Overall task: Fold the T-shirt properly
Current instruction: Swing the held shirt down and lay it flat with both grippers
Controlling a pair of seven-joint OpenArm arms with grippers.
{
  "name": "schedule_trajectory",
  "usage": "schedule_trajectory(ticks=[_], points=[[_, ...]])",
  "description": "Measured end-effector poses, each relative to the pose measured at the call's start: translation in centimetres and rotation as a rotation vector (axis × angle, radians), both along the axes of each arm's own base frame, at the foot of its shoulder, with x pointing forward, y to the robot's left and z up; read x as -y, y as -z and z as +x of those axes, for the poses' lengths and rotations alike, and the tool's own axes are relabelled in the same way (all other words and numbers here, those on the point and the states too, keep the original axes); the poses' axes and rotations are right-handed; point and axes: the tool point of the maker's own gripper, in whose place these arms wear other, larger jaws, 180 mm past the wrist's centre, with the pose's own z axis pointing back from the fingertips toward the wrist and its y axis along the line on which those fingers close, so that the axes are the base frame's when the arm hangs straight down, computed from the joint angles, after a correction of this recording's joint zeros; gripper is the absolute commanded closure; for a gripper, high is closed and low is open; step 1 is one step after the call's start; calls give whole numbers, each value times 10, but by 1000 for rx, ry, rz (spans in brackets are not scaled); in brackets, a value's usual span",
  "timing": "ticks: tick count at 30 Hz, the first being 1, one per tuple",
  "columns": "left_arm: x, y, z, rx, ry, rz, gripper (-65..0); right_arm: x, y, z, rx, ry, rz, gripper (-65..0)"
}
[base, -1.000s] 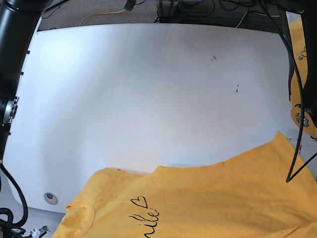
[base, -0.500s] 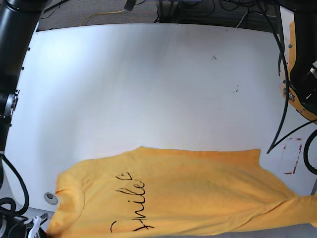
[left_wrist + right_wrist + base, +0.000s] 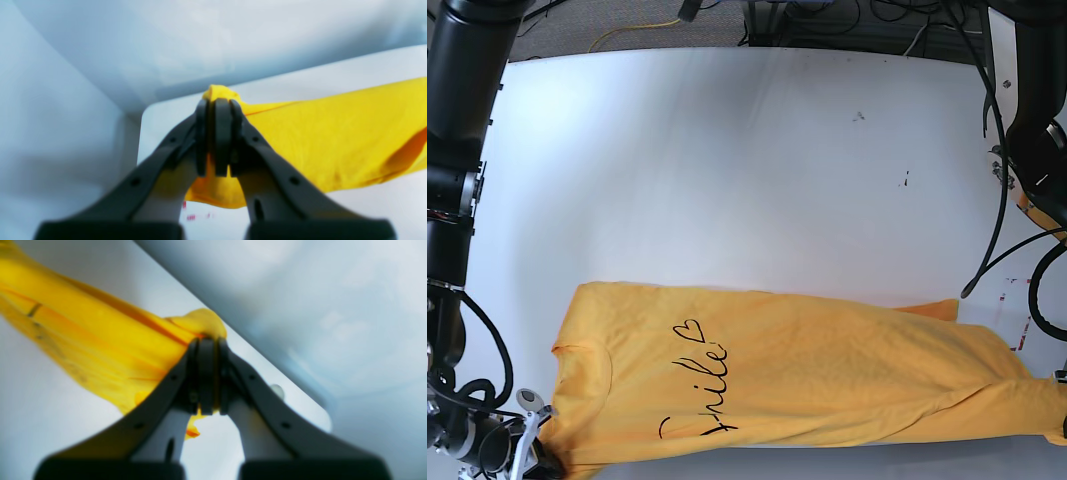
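Note:
The orange-yellow T-shirt (image 3: 827,380) hangs stretched above the near part of the white table (image 3: 727,180), its black handwritten mark (image 3: 702,385) facing up. In the left wrist view my left gripper (image 3: 217,110) is shut on a bunched edge of the T-shirt (image 3: 333,133) near the table's corner. The right wrist view has my right gripper (image 3: 206,343) shut on another bunched edge of the T-shirt (image 3: 100,340), with the cloth pulled taut away from it. In the base view the cloth's two ends run to the lower left and lower right edges, where the fingertips are hidden.
The black column of one arm (image 3: 457,90) stands at the left and the other arm with its cables (image 3: 1027,100) at the right. Small dark specks (image 3: 905,181) mark the table. A red-marked label (image 3: 1017,310) sits near the right edge. A small round fitting (image 3: 277,391) is near the table edge.
The T-shirt has moved lower over the table and spread out flatter, so more of the black mark shows. Both grippers have stayed shut on the cloth.

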Motion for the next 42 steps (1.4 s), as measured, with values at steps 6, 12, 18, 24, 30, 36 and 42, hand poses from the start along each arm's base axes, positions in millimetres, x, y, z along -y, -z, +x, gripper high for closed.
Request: schedule_trajectory(ticks=[6,12,18,24,30,36,42], points=[[-2,-2,5,-1,2,-21,0,-18,-4,7,16,-18,-19,0],[-7,-53,5,97,1,19,0,-14,-59,10,124,-10,-25,0],[0,-71,10,123,22,32,0,-17,-92,6,194,-19,-28,0],[1,-43,9,68,23,40,0,-13,-67,-1,166,-15,-49,0],[13,1,-6,-6,25,107,0,-1,-10,-23,97,14,-40,0],[22,61,-27,-123,46,149,0,11,33,-49,49,49,-28,0],[40,114,-58,-226,108,171,0,21,95,-81,-70,84,-20,0]])
